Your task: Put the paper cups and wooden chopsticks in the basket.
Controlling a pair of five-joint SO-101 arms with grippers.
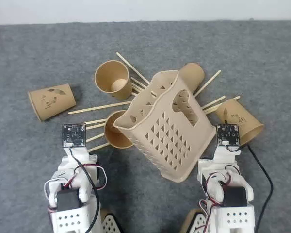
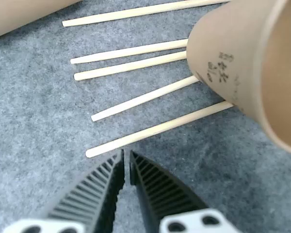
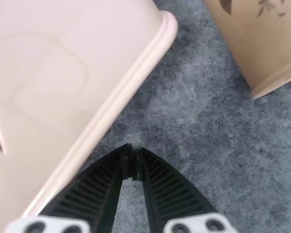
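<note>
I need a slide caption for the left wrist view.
Left gripper, jaws shut, over gray carpet beside wooden chopsticks and a paper cup.

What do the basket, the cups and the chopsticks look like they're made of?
The basket looks like moulded plastic: pale beige, smooth, slightly glossy, with neat triangular cut-outs. The cups seem to be brown kraft-style paper, matte, with printed motifs. The chopsticks look like pale bare wood, thin and matte; bamboo can't be ruled out.
</note>
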